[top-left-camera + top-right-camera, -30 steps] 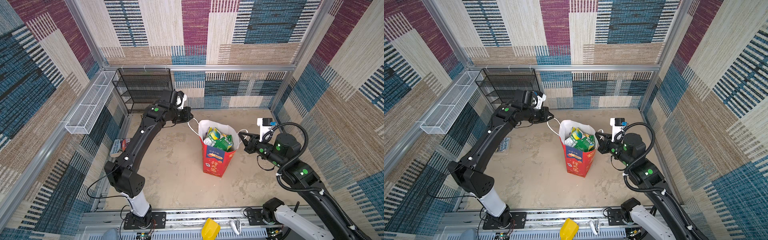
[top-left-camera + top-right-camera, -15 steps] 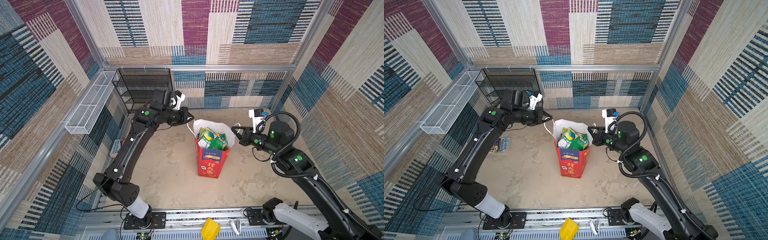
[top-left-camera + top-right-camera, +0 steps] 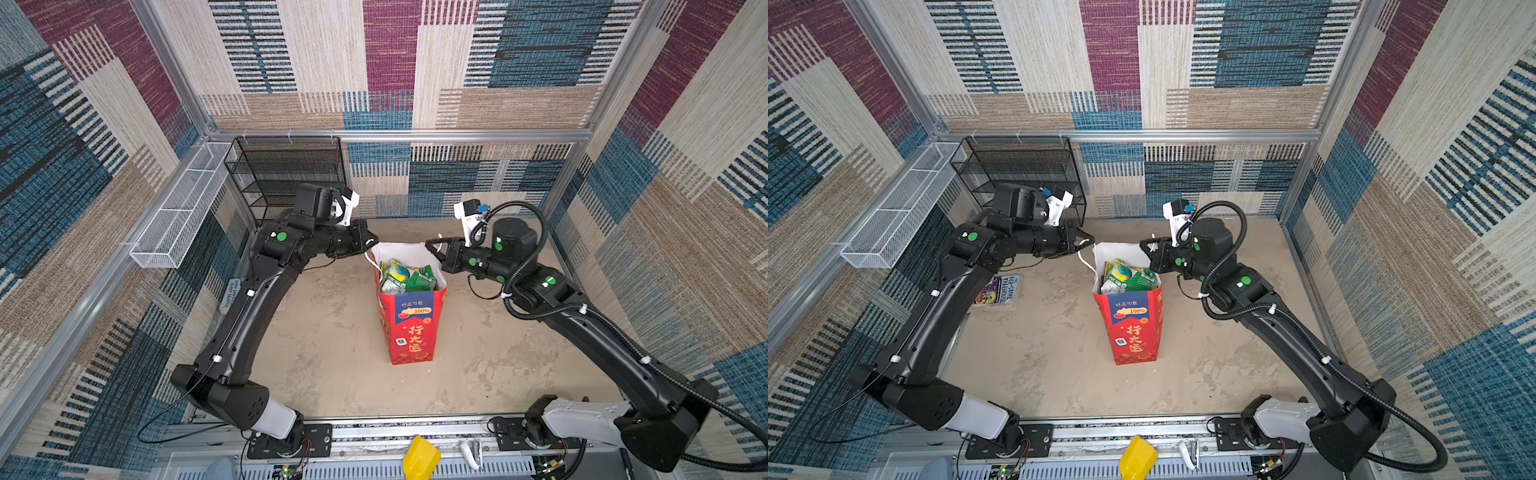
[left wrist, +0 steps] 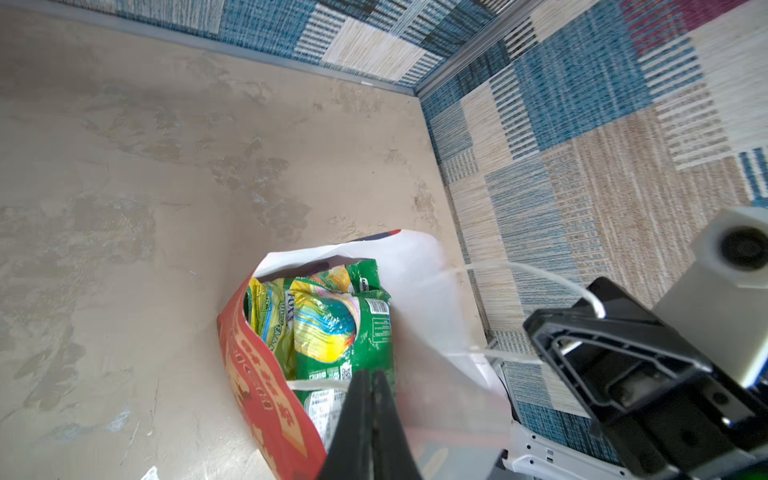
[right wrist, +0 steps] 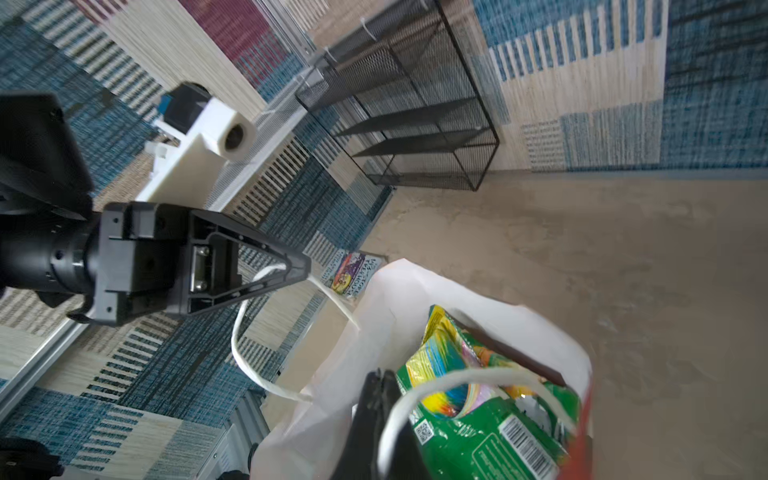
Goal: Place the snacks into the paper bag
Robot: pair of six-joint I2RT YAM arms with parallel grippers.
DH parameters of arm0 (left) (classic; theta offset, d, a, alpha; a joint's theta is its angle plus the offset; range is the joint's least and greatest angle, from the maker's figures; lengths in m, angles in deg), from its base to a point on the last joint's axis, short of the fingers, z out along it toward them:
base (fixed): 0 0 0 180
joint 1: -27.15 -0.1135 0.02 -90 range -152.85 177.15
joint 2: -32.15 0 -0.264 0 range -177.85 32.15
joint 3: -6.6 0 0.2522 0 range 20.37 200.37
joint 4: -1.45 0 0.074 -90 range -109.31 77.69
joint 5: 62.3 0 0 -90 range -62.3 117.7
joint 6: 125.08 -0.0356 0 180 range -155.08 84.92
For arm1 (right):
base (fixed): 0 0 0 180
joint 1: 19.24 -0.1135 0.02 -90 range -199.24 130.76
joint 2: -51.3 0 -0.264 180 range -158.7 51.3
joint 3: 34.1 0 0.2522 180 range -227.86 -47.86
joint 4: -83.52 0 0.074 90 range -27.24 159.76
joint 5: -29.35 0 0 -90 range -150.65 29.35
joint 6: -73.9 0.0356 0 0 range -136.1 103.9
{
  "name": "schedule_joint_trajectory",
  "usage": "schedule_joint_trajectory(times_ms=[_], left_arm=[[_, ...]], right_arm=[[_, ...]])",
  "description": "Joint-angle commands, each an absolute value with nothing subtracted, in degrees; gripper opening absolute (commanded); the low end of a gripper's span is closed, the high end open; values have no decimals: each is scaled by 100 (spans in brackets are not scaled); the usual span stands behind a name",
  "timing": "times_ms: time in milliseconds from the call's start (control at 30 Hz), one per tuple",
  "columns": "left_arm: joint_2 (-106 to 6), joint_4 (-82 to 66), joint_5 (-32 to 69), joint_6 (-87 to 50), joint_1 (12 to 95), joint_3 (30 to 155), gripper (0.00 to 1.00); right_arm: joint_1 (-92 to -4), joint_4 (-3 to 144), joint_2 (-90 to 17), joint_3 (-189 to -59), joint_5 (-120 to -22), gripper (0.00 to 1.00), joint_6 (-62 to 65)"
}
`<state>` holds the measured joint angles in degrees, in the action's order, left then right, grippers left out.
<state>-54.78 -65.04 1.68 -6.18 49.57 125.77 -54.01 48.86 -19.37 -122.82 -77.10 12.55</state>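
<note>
I see both arms stretched inward toward the paper bag (image 3: 411,332), elbows out, with the left end effector (image 3: 375,240) and right end effector (image 3: 428,243) each clamped closed on it, at opposite sides of its mouth.

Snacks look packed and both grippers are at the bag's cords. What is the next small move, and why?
Probably lower both grippers a little together, evenly, and open them to let go of the handles. The left gripper and right gripper are each shut on one of the cord handles, the paper bag stands upright, and the snacks fill it nearly to the rim; an uneven pull could tip it.
</note>
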Motion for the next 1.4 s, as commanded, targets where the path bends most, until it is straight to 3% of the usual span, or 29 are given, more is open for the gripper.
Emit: schedule_joint_trajectory(times_ms=[0,500,833,1100,1167,1233,1367], left_arm=[[-5131,-5860,90,-711,4938,12564,0],[-4817,-5381,19,-611,4660,11446,0],[-4836,-5446,-180,-531,4525,11950,0],[-4791,-5067,-300,-433,4396,10969,0],[-4808,-5036,-438,-382,4319,10905,1],[-4764,-5013,-473,-375,4272,10872,12],[-4606,-5002,-481,-384,4186,10805,48]], right_arm=[[-5494,6068,-1643,-12288,-7511,0,1282],[-5496,5923,-2021,-11877,-7688,0,1452],[-5510,5861,-1856,-12196,-7923,0,1616],[-5510,6212,-1650,-11234,-7693,0,1906],[-5510,6180,-1581,-11186,-7590,4,1906],[-5510,6210,-1491,-11169,-7551,11,1931],[-5513,6188,-1400,-11171,-7525,50,2084]])
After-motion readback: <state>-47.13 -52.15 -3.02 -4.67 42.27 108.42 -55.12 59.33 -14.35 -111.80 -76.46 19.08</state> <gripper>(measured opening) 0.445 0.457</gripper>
